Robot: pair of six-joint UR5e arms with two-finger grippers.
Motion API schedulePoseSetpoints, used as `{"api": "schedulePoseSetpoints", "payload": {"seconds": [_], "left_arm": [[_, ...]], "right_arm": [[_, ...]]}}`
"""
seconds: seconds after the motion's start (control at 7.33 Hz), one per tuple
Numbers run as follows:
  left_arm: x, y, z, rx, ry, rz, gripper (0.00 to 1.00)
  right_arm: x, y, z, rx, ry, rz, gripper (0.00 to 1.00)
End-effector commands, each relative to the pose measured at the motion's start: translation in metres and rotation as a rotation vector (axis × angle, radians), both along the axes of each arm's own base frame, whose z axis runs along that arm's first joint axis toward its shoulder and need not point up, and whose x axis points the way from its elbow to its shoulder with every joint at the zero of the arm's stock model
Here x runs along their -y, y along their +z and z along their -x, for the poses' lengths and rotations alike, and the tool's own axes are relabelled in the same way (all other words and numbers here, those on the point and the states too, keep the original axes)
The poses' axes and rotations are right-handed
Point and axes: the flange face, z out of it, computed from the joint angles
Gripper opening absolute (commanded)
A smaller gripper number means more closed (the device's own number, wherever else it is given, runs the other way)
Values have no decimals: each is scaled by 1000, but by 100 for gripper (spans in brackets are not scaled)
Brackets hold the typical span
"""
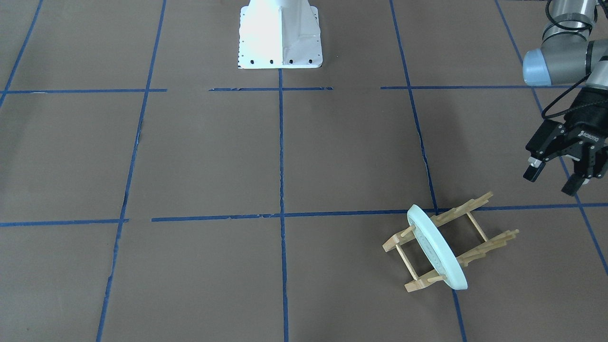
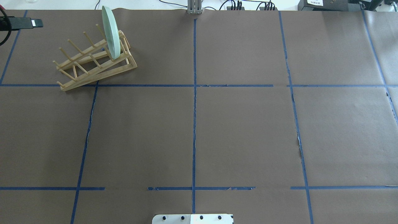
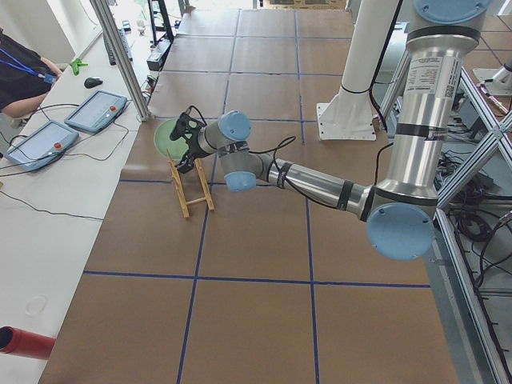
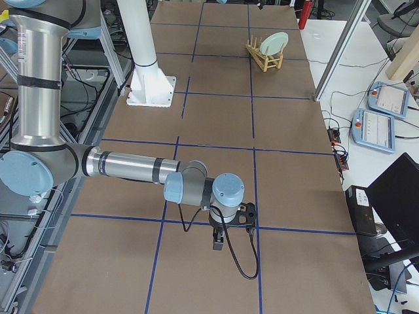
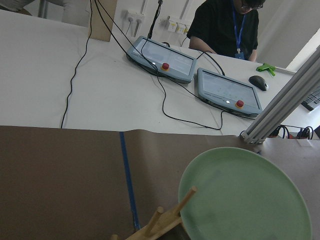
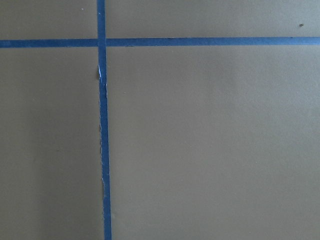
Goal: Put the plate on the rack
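Observation:
The pale mint-green plate (image 1: 439, 249) stands upright on edge between the pegs at one end of the light wooden rack (image 1: 468, 205). Both also show far left in the overhead view, plate (image 2: 111, 31) and rack (image 2: 93, 67), and in the left wrist view, plate (image 5: 245, 200) and rack pegs (image 5: 160, 222). My left gripper (image 1: 553, 179) is open and empty, apart from the plate, hanging beside the rack's free end. My right gripper (image 4: 226, 229) shows only in the exterior right view, far from the rack; it is open.
The white robot base (image 1: 280, 33) stands at the table's robot-side edge. Blue tape lines (image 2: 194, 93) grid the brown table cover. Beyond the table edge near the rack are two teach pendants (image 5: 160, 57), cables and a seated person (image 5: 227, 25).

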Motion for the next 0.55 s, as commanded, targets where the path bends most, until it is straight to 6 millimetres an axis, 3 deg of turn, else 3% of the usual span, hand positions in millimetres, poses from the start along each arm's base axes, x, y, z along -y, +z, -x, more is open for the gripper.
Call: {"api": "schedulePoseSetpoints", "payload": {"seconds": [0.0, 0.27, 0.41], "left_arm": [[-4, 26, 40, 210, 27, -2, 100], [7, 43, 57, 404, 135, 95, 100], [12, 55, 58, 390, 230, 150, 100]], "right_arm": [[0, 0, 0, 0, 0, 0, 100], [0, 0, 0, 0, 0, 0, 100], [0, 0, 0, 0, 0, 0, 100]]}}
